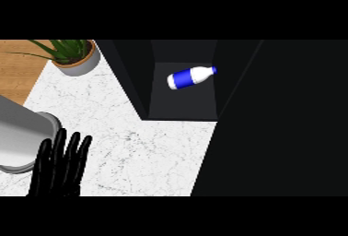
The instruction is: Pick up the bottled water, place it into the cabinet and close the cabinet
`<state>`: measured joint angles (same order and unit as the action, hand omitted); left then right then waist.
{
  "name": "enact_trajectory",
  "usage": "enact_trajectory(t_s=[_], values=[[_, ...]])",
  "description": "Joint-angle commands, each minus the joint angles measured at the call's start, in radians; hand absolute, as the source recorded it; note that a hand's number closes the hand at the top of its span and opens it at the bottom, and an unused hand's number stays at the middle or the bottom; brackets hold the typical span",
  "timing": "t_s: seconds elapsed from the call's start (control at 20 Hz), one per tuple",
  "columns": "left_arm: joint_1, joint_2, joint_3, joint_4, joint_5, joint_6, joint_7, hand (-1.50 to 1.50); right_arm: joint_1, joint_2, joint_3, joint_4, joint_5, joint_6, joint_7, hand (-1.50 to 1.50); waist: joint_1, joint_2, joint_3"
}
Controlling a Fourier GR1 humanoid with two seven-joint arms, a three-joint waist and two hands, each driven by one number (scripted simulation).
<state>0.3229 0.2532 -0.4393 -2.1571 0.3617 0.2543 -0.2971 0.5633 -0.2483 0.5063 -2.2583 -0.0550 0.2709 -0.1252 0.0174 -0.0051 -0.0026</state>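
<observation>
Inside, the bottle lies on its side on the dark floor of the open cabinet, blue cap toward the right wall. Left of the cabinet, a grey pot holds a green plant. At the lower left, the left hand rests above the marble counter, fingers straight and spread, holding nothing.

Bench topped in white speckled marble, smooth, beside warm grained wood. Cabinet matt black inside. Bottled water looked glossy plastic, white with blue label.
</observation>
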Motion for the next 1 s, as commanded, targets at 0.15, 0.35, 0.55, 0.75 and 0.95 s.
enact_trajectory(t_s=[0.15, 0.35, 0.55, 0.75, 0.95], values=[[0.215, 0.092, 0.125, -0.125, 0.108, -0.096, -0.072, -1.5, 0.004, -0.041, 0.186, -0.101, 0.132, 0.028, 0.102, 1.5, 0.004, -0.002, 0.0], [0.281, 0.153, 0.253, -0.179, 0.221, -0.18, -0.064, -1.5, -0.038, -0.025, 0.232, -0.133, 0.168, 0.028, 0.17, 1.5, 0.011, -0.001, 0.0], [0.349, 0.161, 0.299, -0.208, 0.273, -0.236, -0.086, -1.5, -0.057, 0.02, 0.264, -0.134, 0.172, 0.015, 0.207, 1.5, 0.011, 0.0, 0.0], [0.383, 0.166, 0.326, -0.141, 0.285, -0.317, -0.139, -1.5, -0.146, 0.096, 0.274, -0.055, 0.173, 0.0, 0.27, 1.5, 0.036, 0.005, -0.002], [0.417, 0.185, 0.386, -0.135, 0.348, -0.376, -0.152, -1.5, -0.179, 0.166, 0.252, -0.028, 0.105, -0.023, 0.306, 1.5, 0.049, 0.007, -0.002]])
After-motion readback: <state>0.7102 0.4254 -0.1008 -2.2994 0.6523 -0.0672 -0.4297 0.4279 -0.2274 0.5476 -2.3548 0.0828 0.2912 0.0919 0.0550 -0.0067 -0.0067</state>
